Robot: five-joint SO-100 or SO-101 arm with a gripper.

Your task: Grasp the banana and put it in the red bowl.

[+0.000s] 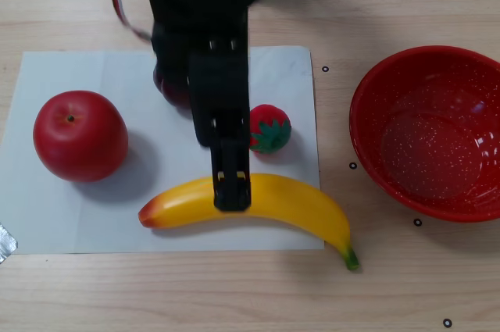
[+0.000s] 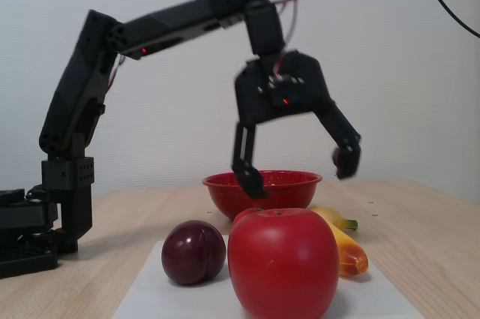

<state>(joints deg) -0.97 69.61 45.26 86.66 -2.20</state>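
The yellow banana (image 1: 289, 203) lies along the front edge of a white sheet, orange-red end to the left and green tip to the right in the other view. In the fixed view the banana (image 2: 343, 240) shows partly behind the apple. My gripper (image 2: 298, 173) is open wide and hangs in the air with nothing between its jaws. From above, my gripper (image 1: 225, 156) is over the banana's middle, one fingertip (image 1: 232, 191) overlapping it. The red bowl (image 1: 375, 144) sits empty to the right of the sheet; in the fixed view the red bowl (image 2: 289, 191) stands behind the fruit.
A red apple (image 1: 78, 135) sits on the left of the white sheet (image 1: 47, 207), and a small strawberry (image 1: 269, 129) lies beside the gripper. A dark plum (image 2: 193, 251) stands left of the apple (image 2: 281, 263). The arm's base (image 2: 30, 236) is at the far left.
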